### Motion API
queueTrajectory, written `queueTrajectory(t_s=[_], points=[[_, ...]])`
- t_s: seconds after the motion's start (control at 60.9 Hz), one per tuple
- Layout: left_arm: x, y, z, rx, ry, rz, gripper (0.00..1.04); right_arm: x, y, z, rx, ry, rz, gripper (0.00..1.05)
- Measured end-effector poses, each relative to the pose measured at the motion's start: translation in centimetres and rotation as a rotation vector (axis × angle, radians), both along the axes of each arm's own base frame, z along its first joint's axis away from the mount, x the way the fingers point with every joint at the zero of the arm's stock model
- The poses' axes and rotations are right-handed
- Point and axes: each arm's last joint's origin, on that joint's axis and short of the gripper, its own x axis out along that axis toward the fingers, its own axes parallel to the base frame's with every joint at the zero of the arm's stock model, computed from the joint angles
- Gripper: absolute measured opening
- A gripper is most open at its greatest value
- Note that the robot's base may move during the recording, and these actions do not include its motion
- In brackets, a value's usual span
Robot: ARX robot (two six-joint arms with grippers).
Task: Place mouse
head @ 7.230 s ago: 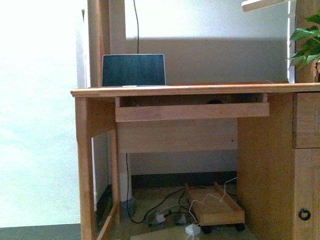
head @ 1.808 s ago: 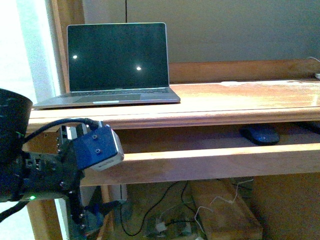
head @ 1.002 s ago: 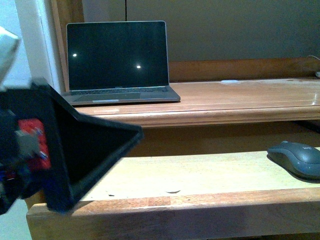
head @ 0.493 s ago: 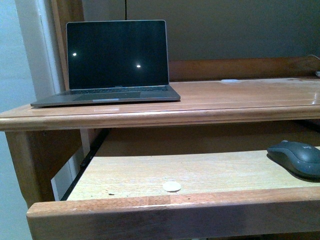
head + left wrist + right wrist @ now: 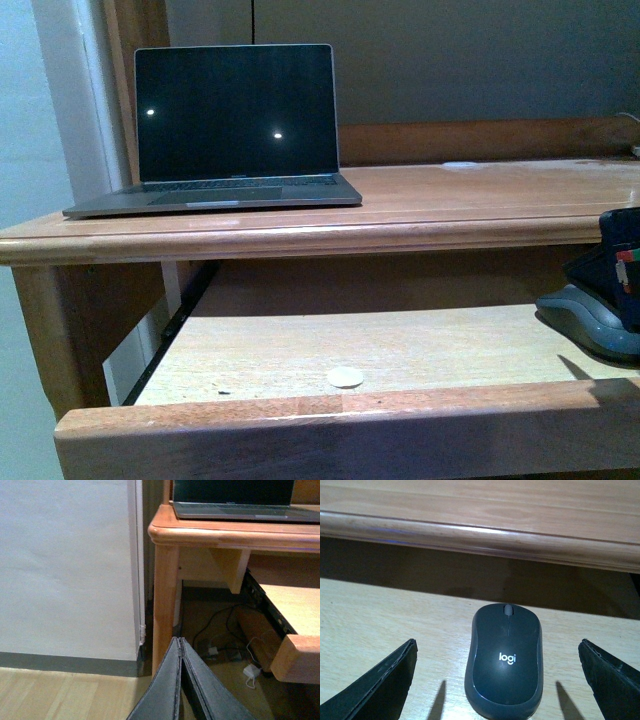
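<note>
Now — matte oval mouse (image 5: pixel 503 665) on woodgrain tray (image 5: pixel 380 625).

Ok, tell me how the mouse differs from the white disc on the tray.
The mouse is dark grey, the disc off-white. The mouse is a larger domed oval, the disc small, round, flat. The open right gripper straddles the mouse; the disc lies alone. Both lie on the tray.
</note>
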Motion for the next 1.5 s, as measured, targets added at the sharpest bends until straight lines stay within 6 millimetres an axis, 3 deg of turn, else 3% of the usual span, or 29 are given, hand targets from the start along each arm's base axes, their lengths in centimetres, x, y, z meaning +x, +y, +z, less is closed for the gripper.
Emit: queueTrajectory(t_s=[0.411, 0.92, 1.101, 1.15, 1.249, 1.331, 1.495], points=[[-1.0, 0.0, -0.5, 0.001, 0.005, -0.006, 0.03, 3.6, 0.2, -1.5, 0.006, 0.190, 0.038, 0.97], [-2.1, 0.0, -0.8, 0.001, 0.027, -0.006, 0.03, 5.0, 0.1, -2.8, -0.061, 0.235, 0.013, 0.97], [-2.8, 0.0, -0.8, 0.001, 0.010, -0.006, 0.03, 5.3, -0.5, -2.9, -0.052, 0.228, -0.008, 0.61], [-2.8, 0.0, -0.8, 0.001, 0.010, -0.006, 0.03, 5.0, -1.0, -2.6, -0.041, 0.226, -0.012, 0.55], [-2.8, 0.0, -0.8, 0.001, 0.011, -0.006, 0.03, 3.2, -2.7, -1.6, -0.027, 0.217, -0.010, 0.55], [-2.8, 0.0, -0.8, 0.001, 0.011, -0.006, 0.03, 1.2, -4.2, 0.7, -0.040, 0.180, 0.020, 0.55], [-2.8, 0.0, -0.8, 0.001, 0.011, -0.006, 0.03, -0.9, -4.8, 4.0, -0.067, 0.131, 0.109, 0.55]])
